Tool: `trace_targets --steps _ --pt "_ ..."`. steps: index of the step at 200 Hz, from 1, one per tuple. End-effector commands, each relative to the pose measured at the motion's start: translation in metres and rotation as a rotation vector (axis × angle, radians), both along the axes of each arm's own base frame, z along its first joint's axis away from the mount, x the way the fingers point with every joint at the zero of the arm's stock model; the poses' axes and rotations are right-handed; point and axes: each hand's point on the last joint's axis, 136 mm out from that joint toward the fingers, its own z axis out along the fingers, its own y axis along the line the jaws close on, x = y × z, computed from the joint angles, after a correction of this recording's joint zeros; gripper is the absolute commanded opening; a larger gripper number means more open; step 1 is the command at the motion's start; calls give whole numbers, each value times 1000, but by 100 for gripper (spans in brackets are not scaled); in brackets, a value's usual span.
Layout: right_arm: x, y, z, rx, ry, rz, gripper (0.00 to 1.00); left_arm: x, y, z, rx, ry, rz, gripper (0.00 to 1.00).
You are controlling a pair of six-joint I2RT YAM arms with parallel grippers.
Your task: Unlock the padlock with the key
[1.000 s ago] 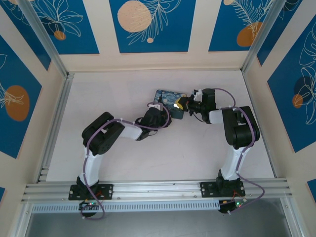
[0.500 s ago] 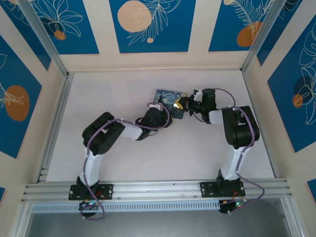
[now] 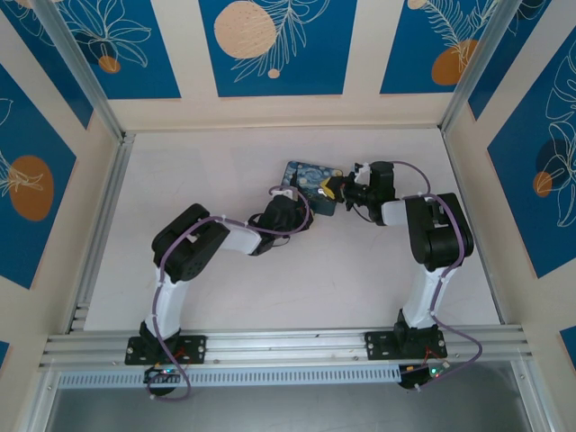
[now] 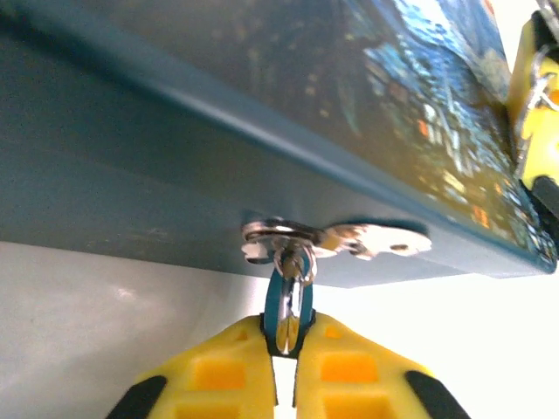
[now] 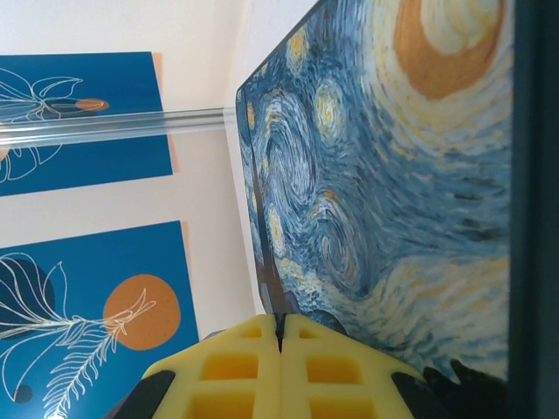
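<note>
The padlock (image 4: 281, 295), tiny with a bluish rim and a shiny metal middle, hangs from the metal hasp (image 4: 349, 239) on the side of the dark-blue painted box (image 4: 218, 78). My left gripper (image 4: 288, 326) is shut on the padlock's lower end, its yellow fingertips (image 4: 236, 349) pinching it from both sides. In the top view the left gripper (image 3: 288, 202) sits at the box's (image 3: 310, 183) near-left edge. My right gripper (image 5: 280, 325) is shut, tips together over the box's (image 5: 393, 175) painted top, in from its right edge (image 3: 331, 190). The key is hidden.
The box lies in the middle of a pale table (image 3: 225, 162). Cream walls with blue panels (image 3: 270, 45) close the table in at the back and both sides. An aluminium rail (image 3: 288, 346) runs along the near edge by the arm bases.
The left gripper has closed onto the padlock and the left arm has shifted very slightly. The right arm has not moved, and the box has shifted very slightly.
</note>
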Motion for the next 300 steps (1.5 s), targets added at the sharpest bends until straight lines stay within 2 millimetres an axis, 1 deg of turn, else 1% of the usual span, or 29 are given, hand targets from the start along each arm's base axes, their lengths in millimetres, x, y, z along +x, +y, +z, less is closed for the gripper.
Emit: trace_targets --steps 1,4,28,49,64,80,100,129,154,179,193,206,229,251,257,265,275,280,288,295,300 --pt "-7 -3 7 22 21 5 0 -3 -2 -4 -19 48 -1 1" --pt "-7 -3 10 23 15 3 0 -3 -2 -3 -22 51 -1 0" --pt "-11 -5 41 31 -37 7 0 -4 5 3 -40 85 14 0" --pt "-22 -2 63 31 -74 22 0 -7 10 12 -63 102 13 0" --pt "-34 -1 70 26 -85 29 0 -10 14 19 -77 111 9 0" --pt "-49 1 74 18 -91 43 0 -13 19 25 -87 122 -5 0" --pt "-70 2 70 2 -85 55 0 -19 25 33 -96 135 -32 0" --pt "-101 3 54 -15 -61 69 0 -27 33 44 -135 142 -78 0" --pt "-128 8 31 -31 -17 88 0 -33 38 56 -171 144 -123 0" --pt "-145 17 13 -49 5 107 0 -40 42 63 -166 150 -157 0" --pt "-149 22 7 -56 6 109 0 -42 46 63 -134 150 -157 0" --pt "-148 24 9 -49 1 109 0 -41 50 59 -104 154 -148 0" --pt "-136 21 21 -56 -23 95 0 -37 55 47 -58 157 -117 0" --pt "-116 15 43 -65 -65 82 0 -36 69 34 -3 139 -65 0" --pt "-111 13 48 -70 -71 79 0 -36 73 31 15 126 -52 6" --pt "-102 10 55 -79 -83 71 0 -37 80 26 49 114 -38 17" --pt "-92 7 59 -92 -84 63 0 -36 86 23 84 91 -28 36" --pt "-86 5 60 -96 -87 56 0 -36 87 22 97 77 -33 49" --pt "-78 1 61 -98 -83 44 0 -35 89 20 123 63 -37 64" --pt "-70 -1 60 -97 -80 33 0 -35 89 18 142 51 -46 72" --pt "-65 -3 59 -97 -75 26 0 -34 89 17 153 39 -55 76"
